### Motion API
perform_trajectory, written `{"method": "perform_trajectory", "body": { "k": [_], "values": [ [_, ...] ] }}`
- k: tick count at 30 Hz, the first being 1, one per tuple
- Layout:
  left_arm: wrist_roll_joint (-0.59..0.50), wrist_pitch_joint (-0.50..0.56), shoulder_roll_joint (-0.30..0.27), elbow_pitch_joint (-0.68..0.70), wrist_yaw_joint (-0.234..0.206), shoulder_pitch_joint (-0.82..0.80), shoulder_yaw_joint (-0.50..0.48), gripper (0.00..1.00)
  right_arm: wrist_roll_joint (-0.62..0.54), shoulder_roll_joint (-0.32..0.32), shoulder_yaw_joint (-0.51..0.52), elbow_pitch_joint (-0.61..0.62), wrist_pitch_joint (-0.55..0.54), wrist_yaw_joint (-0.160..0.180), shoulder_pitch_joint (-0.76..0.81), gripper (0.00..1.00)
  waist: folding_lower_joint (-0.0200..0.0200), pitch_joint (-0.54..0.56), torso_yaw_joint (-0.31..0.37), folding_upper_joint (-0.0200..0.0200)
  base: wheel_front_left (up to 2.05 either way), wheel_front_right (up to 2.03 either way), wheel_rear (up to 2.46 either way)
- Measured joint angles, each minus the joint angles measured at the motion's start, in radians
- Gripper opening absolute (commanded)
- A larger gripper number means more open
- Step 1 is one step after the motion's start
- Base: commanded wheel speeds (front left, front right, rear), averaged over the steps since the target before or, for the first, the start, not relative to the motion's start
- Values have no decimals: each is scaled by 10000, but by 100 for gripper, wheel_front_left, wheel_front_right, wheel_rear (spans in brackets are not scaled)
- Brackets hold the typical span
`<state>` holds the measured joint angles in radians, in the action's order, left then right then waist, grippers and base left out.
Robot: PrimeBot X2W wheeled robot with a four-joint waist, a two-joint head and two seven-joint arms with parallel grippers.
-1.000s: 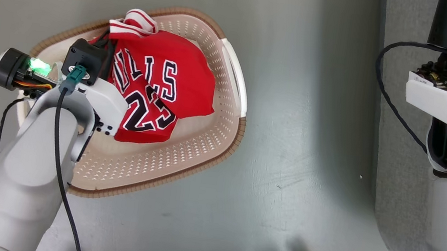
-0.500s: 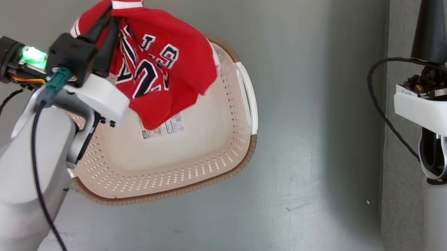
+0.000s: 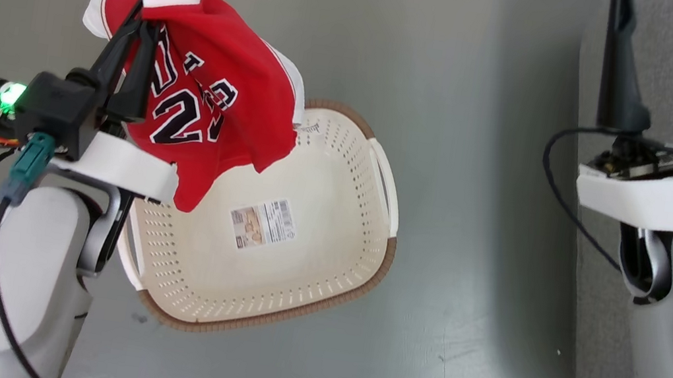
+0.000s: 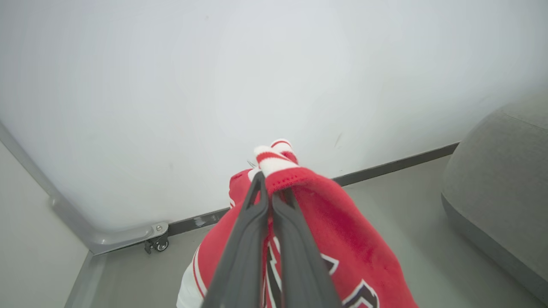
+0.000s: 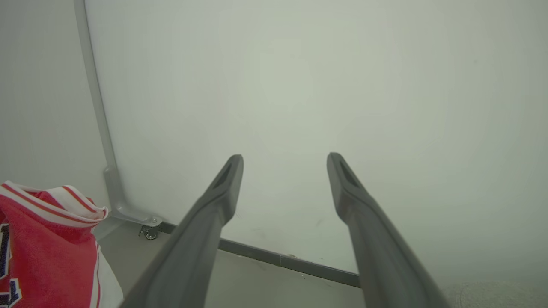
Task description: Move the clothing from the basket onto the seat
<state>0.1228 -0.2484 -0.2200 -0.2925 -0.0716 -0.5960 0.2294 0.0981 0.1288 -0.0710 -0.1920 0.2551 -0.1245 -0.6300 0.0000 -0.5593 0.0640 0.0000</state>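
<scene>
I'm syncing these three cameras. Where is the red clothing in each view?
Head view: upper left, the clothing hangs from the left gripper, overlapping the rim of the basket.
Left wrist view: lower centre, pinched between the fingers.
Right wrist view: lower left corner.
Shared landmark: the small caster at the wall's foot, in both wrist views.

Open floor (image 3: 479,170) runs between basket (image 3: 330,275) and seat (image 4: 496,179) (rounded flank bounding it).

Folds break the lettering on the clothing (image 3: 216,104), and whether it is one garment or two cannot be told; it hides the far-left rim of the basket (image 3: 325,267). Print on the sticker (image 3: 262,223) is too small. The picture's edge cuts the seat (image 4: 501,179).
</scene>
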Motion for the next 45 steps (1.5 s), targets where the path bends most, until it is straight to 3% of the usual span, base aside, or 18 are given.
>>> {"method": "perform_trajectory", "body": {
  "k": [9, 20, 32, 45],
  "values": [
    [205, -10, -84, 1028, 132, 781, -96, 0, 245, 119, -284, -259, 0, 2, 388, 100, 0, 936, -236, 0, 0, 0, 0],
    [251, -42, -477, 1590, 729, 1344, 2, 0, 685, 418, -1093, -619, -4, 2, 1017, 100, 0, 2012, -431, 0, 0, 0, 0],
    [313, -44, -779, 1935, 1085, 1746, 48, 0, 1758, 926, -3532, -418, -510, 2, 1453, 100, 0, 3224, -580, 0, 0, 0, 0],
    [322, 19, -949, 2050, 1340, 1977, 318, 0, 3294, 1712, -6241, 777, -1358, 2, 1991, 100, 0, 4259, -616, 0, 0, 0, 0]
  ]
}}
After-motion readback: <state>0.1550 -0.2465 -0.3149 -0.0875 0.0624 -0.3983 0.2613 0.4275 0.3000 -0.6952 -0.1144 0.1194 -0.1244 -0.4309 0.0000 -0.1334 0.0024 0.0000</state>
